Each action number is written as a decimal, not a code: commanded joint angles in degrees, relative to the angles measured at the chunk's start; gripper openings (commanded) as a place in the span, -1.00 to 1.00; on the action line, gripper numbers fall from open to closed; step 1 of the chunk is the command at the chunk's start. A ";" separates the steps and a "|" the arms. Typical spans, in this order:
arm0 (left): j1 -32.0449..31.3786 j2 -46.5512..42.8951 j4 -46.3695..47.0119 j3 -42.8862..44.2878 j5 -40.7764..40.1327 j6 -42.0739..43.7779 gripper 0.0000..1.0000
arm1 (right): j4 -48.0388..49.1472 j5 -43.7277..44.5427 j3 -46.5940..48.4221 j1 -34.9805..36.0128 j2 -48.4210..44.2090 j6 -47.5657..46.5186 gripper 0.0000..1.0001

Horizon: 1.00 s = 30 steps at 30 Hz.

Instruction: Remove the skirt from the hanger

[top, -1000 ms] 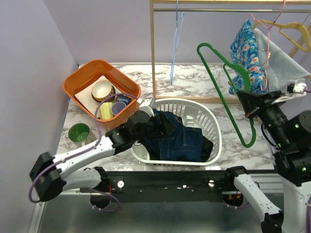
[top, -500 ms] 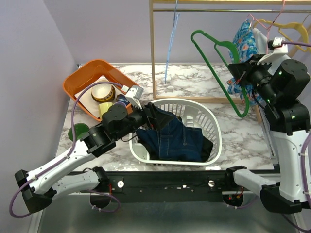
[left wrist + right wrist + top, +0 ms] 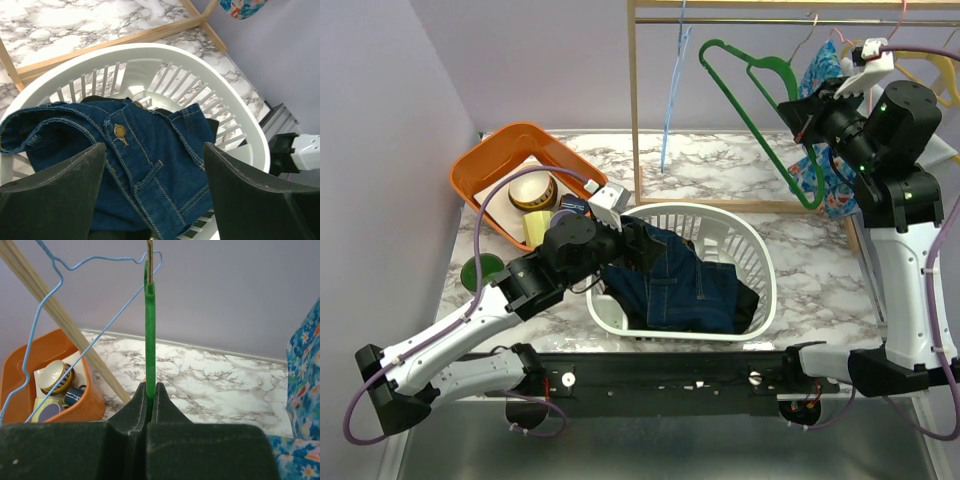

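Note:
The blue denim skirt (image 3: 685,290) lies crumpled in the white laundry basket (image 3: 760,260), off the hanger. In the left wrist view the skirt (image 3: 150,165) fills the basket (image 3: 240,125) below my fingers. My left gripper (image 3: 630,240) is open and empty just above the skirt's left end (image 3: 154,147). My right gripper (image 3: 798,110) is shut on the bare green hanger (image 3: 752,130) and holds it high near the rack's rail. In the right wrist view the hanger (image 3: 150,340) stands upright between the closed fingers of that gripper (image 3: 151,390).
A wooden clothes rack (image 3: 634,100) stands at the back with a blue wire hanger (image 3: 670,110), a floral garment (image 3: 835,190) and a yellow hanger (image 3: 930,60). An orange bin (image 3: 480,165) with bowls sits far left. A green cup (image 3: 480,272) stands near it.
My right arm has lifted the green hanger up and left toward the rail. My left gripper has pulled back from the skirt, which stays in the basket.

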 commanded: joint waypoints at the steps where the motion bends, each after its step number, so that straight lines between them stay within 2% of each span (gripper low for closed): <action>1: -0.32 -2.09 -3.38 2.75 1.56 10.35 0.86 | 3.52 -4.84 3.46 -0.14 2.17 -2.48 -0.99; 8: -0.32 -7.89 -5.77 -0.67 -1.86 20.22 0.94 | 8.44 -8.19 3.90 -0.14 4.55 -4.42 -0.99; 18: -0.32 -16.15 0.83 -7.36 -0.64 20.93 0.97 | 7.49 -6.34 9.26 0.13 11.66 -3.19 -0.99; 27: -0.40 -17.04 1.27 -8.24 -1.16 21.02 0.97 | 7.31 -2.39 9.27 1.00 13.95 -3.10 -0.99; 30: -0.32 -17.04 1.27 -8.41 -1.60 21.20 0.97 | 7.04 -0.72 8.21 1.18 13.34 -2.49 -0.90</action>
